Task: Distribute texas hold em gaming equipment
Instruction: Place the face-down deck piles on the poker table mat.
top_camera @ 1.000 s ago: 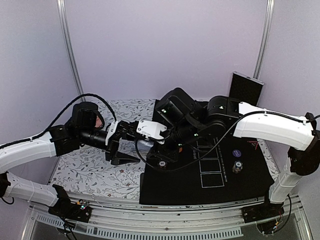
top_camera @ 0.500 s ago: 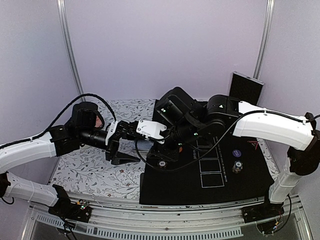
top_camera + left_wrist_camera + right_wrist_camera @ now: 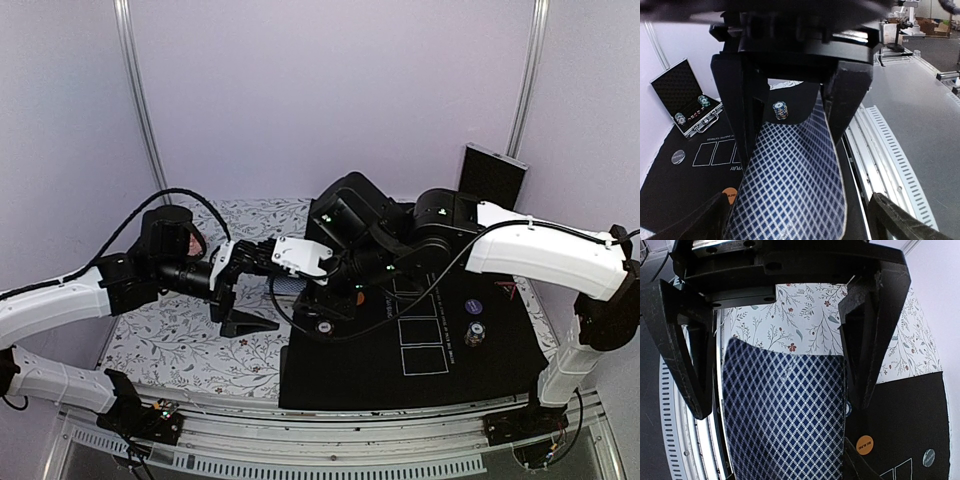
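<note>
Your right jaws pinch the playing card (image 3: 790, 180) by its edges above the bench (image 3: 170, 340). Your left jaws stand wide around its other end, seemingly for a handover.

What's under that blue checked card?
Around the card, the right wrist view shows flowery cloth, black mat and an orange disc beside its lower right edge. Whatever lies straight beneath the card is covered, so I can't tell.
</note>
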Robot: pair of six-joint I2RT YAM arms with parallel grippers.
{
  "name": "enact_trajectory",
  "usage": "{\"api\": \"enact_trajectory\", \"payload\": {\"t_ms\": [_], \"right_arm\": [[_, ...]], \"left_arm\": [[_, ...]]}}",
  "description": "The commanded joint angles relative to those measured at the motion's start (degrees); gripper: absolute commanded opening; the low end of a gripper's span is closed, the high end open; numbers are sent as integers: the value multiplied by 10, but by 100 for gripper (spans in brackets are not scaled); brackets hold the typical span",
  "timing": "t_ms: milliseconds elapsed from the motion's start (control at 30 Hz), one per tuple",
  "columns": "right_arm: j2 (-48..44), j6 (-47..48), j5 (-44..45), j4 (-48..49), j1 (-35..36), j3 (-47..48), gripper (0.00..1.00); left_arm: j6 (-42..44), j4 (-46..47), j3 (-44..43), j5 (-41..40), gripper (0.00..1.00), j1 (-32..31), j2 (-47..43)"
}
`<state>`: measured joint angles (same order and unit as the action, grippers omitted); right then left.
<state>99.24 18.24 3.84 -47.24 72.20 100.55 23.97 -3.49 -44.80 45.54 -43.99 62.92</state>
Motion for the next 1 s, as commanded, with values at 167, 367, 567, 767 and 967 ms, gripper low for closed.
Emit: {"api": "enact_trajectory", "payload": {"t_ms": [167, 367, 567, 767, 967], "right_arm": [[2, 12, 19, 51, 3, -10, 38], [-21, 0, 31, 74, 3, -63, 38], [-44, -33, 37, 87, 3, -118, 37], [-81, -104, 47, 95, 5, -221, 36], [-111, -178, 49, 129, 16, -343, 36]], "left_arm": [[-110, 23, 22, 0, 98, 1, -69], [-145, 17, 41, 3, 98, 4, -150], [-161, -17, 54, -37, 98, 4, -164], [-221, 30, 90, -84, 98, 5, -169], [-221, 43, 113, -128, 98, 4, -154]]}}
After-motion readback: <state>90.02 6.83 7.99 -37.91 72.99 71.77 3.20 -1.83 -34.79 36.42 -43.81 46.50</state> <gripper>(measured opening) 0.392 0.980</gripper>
